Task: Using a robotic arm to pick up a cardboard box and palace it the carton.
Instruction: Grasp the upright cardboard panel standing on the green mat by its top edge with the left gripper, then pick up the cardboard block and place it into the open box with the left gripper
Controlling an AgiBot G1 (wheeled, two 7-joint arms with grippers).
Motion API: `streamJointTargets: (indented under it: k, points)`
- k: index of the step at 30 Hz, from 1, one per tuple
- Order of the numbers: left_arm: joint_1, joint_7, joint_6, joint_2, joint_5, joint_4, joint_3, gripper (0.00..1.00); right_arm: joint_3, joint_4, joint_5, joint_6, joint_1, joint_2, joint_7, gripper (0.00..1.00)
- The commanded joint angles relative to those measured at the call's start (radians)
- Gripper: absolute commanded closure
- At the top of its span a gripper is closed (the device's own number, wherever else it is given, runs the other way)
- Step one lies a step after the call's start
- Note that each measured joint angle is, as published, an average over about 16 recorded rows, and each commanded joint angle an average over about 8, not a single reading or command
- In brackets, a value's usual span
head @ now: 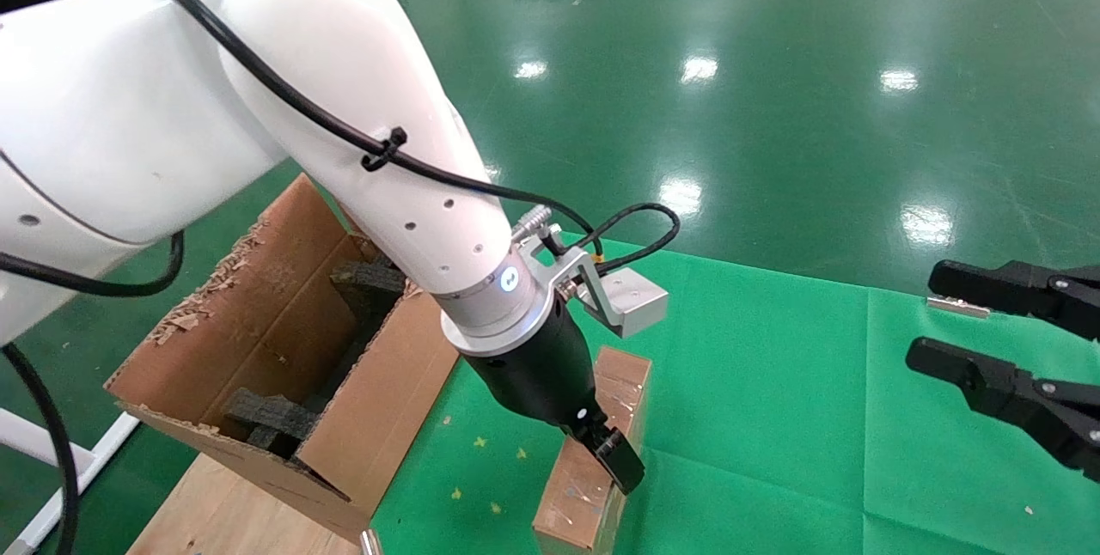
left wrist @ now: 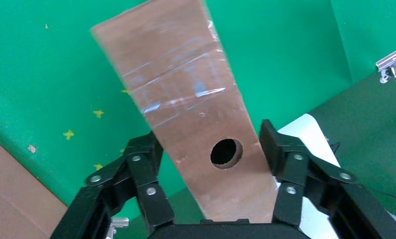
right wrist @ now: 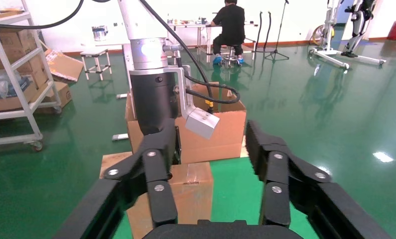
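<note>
A brown cardboard box [head: 593,460] with shiny clear tape stood on green cloth [head: 773,417] beside the brown carton [head: 284,349]

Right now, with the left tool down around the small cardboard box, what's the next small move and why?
Probably close the left tool on the cardboard box before lifting: its fingers straddle the box's sides, the box looks to rest on the green mat, and the carton waits alongside. The right tool is opening.

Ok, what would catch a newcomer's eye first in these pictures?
The big white left arm fills the head view, its claw down around the slim taped box on the green mat. To its left stands the ragged-flapped carton. The right claw is opening at the right edge.
</note>
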Motion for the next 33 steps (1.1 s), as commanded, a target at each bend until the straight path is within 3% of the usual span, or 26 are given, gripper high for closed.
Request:
streamJointTargets:
  k: [1,13,24,33]
  points:
    - [0.0,0.0,0.0,0.0,0.0,0.0,0.0,1.0,0.0,0.0,0.0,0.0,0.0,0.0,0.0,0.0]
    - [-0.012,0.041,-0.009,-0.037,-0.013,0.008,-0.016,1.0,0.0,0.0,0.0,0.0,0.0,0.0,0.0,0.0]
    - [-0.111,0.408,-0.126,-0.247,-0.078,-0.006,-0.176,1.0,0.0,0.0,0.0,0.0,0.0,0.0,0.0,0.0]
    - [-0.248,0.552,-0.078,-0.426,-0.031,0.022,-0.24,1.0,0.0,0.0,0.0,0.0,0.0,0.0,0.0,0.0]
